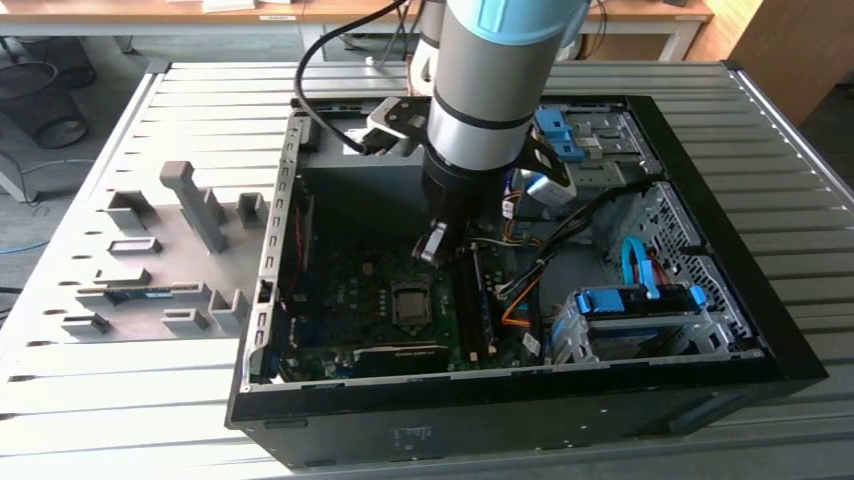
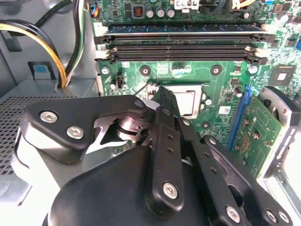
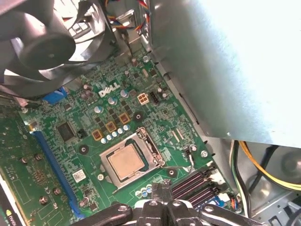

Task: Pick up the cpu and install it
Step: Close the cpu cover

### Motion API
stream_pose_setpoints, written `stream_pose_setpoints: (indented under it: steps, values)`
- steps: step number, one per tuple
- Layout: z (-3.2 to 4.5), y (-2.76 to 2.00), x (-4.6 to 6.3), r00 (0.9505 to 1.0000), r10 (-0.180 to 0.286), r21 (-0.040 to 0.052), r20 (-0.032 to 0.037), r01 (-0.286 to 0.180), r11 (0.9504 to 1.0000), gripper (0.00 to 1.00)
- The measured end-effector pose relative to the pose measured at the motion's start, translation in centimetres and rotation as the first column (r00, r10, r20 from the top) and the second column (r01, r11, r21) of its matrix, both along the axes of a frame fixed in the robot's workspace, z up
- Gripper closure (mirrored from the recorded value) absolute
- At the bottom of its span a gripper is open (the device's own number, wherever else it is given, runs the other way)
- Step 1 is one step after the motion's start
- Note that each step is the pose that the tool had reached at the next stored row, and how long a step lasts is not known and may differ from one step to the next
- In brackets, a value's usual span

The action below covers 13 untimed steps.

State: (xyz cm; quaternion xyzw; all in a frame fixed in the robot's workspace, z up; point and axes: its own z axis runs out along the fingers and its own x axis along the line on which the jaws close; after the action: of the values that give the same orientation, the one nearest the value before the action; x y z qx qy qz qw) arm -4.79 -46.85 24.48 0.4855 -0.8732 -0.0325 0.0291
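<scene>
Small square silver-grey metal-topped cpu (image 3: pixel 125 162) seated in socket on green motherboard (image 3: pixel 155 113), frame unlatched. Black gripper (image 3: pixel 161 192) just above, jaws clenched, grasping nothing. Risk: descending skewed could nudge chip, bending socket pins.

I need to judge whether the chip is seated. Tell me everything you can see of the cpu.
The cpu is a small flat square with a dull silver-grey metal top. It lies level in the socket on the green motherboard, framed by the socket's metal bracket. In the first wrist view nothing grips or covers it; the gripper sits beside the socket, apart from it. In the exterior view it shows as a small square on the board inside the open computer case.
</scene>
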Motion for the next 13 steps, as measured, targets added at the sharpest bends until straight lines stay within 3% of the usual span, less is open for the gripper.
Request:
stream_pose_setpoints:
  steps: [5, 13]
  values:
    - [0.79, 0.14, 0.03, 1.0, 0.0, -0.0044, 0.0, 0.0, 1.0, 0.9]
    - [0.86, 0.17, 0.03, 1.0, 0.0, -0.0082, 0.0, 0.0, 1.0, 0.9]
